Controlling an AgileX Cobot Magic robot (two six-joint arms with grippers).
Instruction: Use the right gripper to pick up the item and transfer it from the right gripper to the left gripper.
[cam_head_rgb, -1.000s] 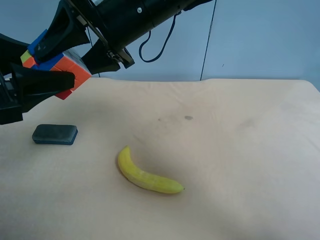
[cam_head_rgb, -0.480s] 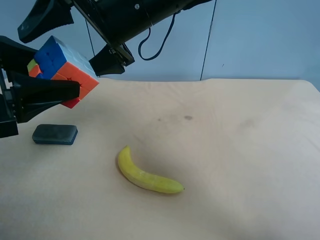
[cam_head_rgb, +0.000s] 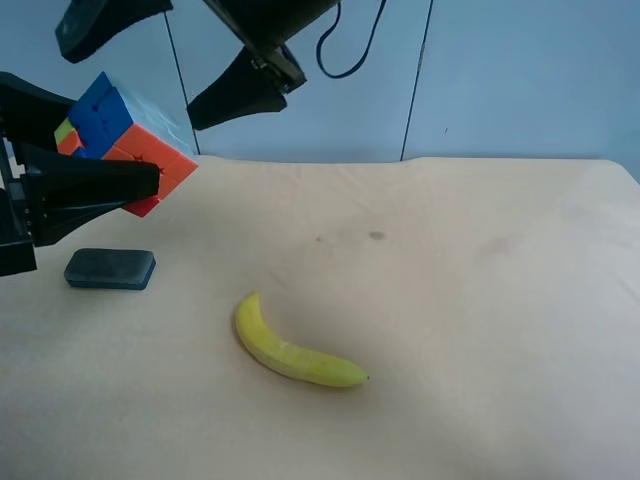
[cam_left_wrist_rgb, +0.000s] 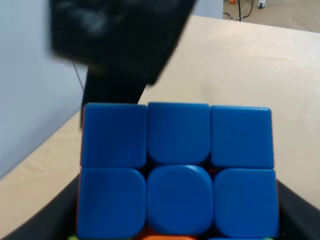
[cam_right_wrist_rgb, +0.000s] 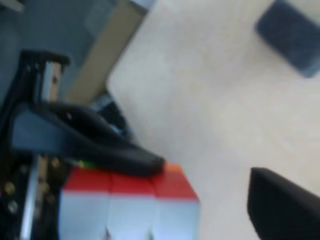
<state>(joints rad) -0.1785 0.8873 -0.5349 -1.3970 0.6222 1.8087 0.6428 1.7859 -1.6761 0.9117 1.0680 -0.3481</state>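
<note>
The puzzle cube (cam_head_rgb: 125, 130) is clamped in the left gripper (cam_head_rgb: 110, 150), the arm at the exterior high view's left, and held above the table's far corner. In the left wrist view its blue face (cam_left_wrist_rgb: 177, 170) fills the frame between the black fingers (cam_left_wrist_rgb: 45, 225). The right gripper (cam_head_rgb: 165, 55) is open above and behind the cube, with its fingers spread and apart from it. In the right wrist view the cube (cam_right_wrist_rgb: 130, 205) shows red and pale faces under a left finger (cam_right_wrist_rgb: 90, 142). One right fingertip (cam_right_wrist_rgb: 285, 210) stands off to the side.
A yellow banana (cam_head_rgb: 290, 350) lies mid-table. A dark flat block (cam_head_rgb: 110, 268) lies on the beige table (cam_head_rgb: 450, 280) below the cube; it also shows in the right wrist view (cam_right_wrist_rgb: 292, 42). A black cable (cam_head_rgb: 350, 50) hangs from the right arm.
The right gripper has let go of the cube, opened wide and drawn up and back. The cube has settled in the left gripper, which has held still for the last half second.
</note>
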